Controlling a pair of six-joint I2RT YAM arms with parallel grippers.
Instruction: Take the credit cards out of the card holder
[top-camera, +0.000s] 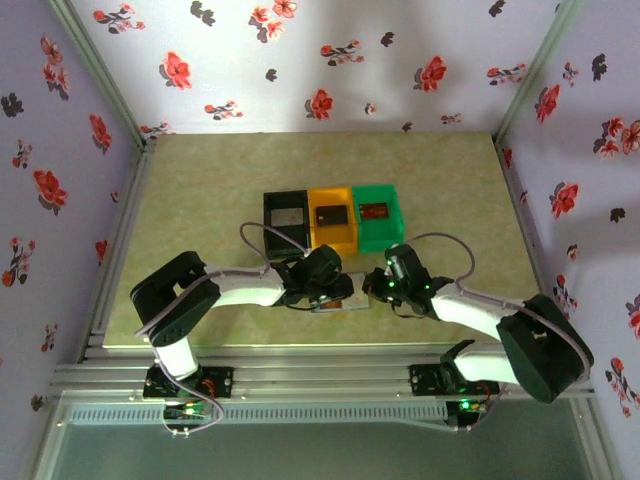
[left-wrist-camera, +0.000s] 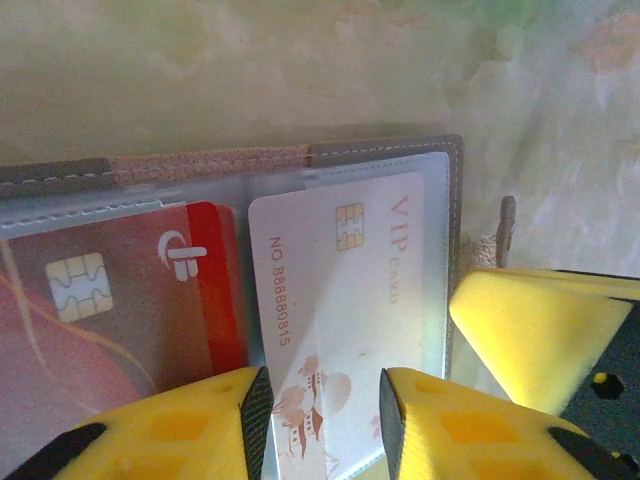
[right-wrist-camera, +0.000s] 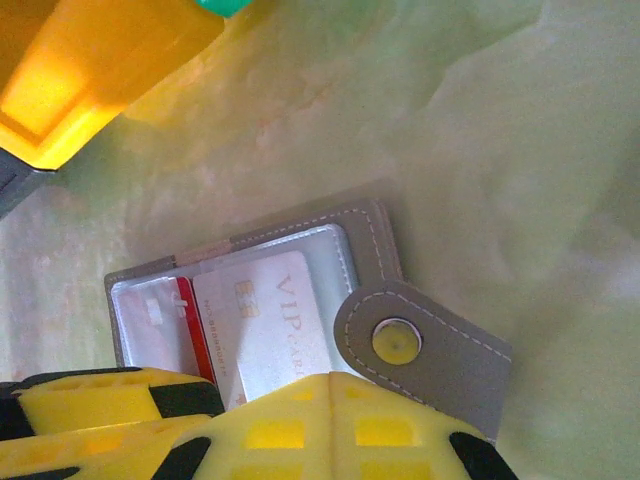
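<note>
Dead ahead of my left gripper (left-wrist-camera: 320, 405), the white plastic VIP card (left-wrist-camera: 350, 270) points lengthwise away, its near end between my half-open, empty jaws.

Soft warm daylight, hazy blurred wrist close-ups

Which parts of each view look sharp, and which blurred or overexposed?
Left wrist: white VIP card text sharp, yellow fingers soft, plastic sleeve hazy. Right wrist: orange bin blurred and overbright, snap on the card holder crisp. Top external: even light, small detail lost.
</note>
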